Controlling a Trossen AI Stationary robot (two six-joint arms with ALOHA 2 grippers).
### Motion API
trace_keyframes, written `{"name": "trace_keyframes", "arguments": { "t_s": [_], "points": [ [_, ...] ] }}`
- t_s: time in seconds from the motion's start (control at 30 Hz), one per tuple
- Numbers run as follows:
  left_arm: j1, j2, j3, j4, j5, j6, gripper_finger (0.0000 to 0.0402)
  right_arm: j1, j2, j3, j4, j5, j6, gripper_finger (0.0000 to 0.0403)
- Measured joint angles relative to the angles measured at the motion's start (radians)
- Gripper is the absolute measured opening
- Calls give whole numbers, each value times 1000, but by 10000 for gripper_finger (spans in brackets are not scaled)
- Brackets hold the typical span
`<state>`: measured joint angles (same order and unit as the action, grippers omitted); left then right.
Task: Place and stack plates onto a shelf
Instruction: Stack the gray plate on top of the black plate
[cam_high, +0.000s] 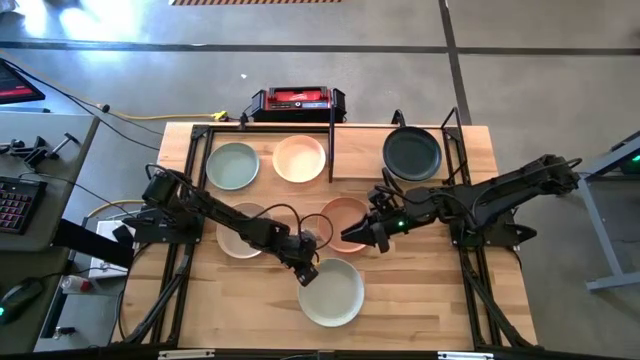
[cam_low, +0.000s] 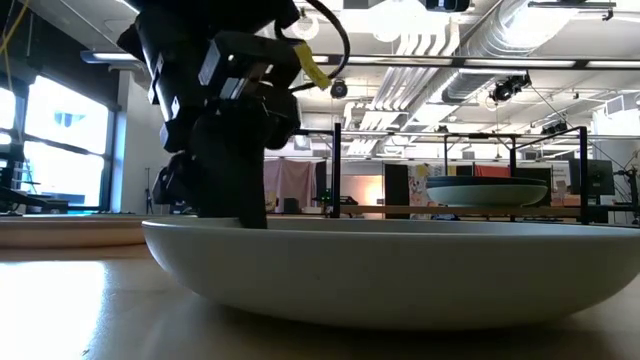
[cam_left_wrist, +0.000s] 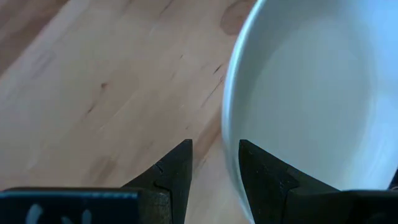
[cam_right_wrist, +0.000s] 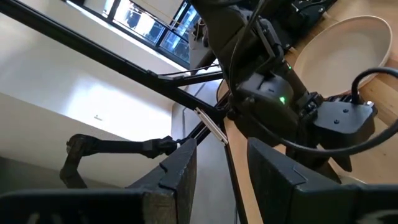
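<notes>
The left gripper (cam_high: 308, 272) is down at the far-left rim of the off-white plate (cam_high: 331, 291), which lies nearest the front edge of the counter (cam_high: 430, 290); the left wrist view shows its jaws parted and straddling that rim, one finger (cam_left_wrist: 264, 180) over the bowl side and the other over bare wood, not yet pinched on it; the plate itself lies flat, just ahead and to the inner side of the jaws, so the coming grasp turns on closing across the rim's thickness; the left arm is clearly the nearer one here; the right gripper (cam_high: 358, 232) hovers at the edge of the terracotta plate (cam_high: 345, 222), jaws apart and holding nothing (its fingers point across toward the left arm); two plates already rest on the shelf (cam_high: 355, 148): black plate on a paler one; pale green plate (cam_high: 232, 165) and cream plate (cam_high: 299, 158) lie on the counter left of it; a beige plate (cam_high: 238, 236) sits under the left arm
</notes>
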<state>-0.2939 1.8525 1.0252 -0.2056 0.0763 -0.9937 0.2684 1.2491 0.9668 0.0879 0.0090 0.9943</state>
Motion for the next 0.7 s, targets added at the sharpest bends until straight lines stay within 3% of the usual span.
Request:
{"name": "trace_keyframes", "arguments": {
  "t_s": [0.33, 0.7],
  "points": [
    [-9, 9, 0, 22, -12, -26, 110, 0, 0, 0, -2, 0, 0, 124],
    [-8, 9, 0, 26, -19, -18, 6, 0, 0, 0, -2, 1, 0, 124]
  ]
}}
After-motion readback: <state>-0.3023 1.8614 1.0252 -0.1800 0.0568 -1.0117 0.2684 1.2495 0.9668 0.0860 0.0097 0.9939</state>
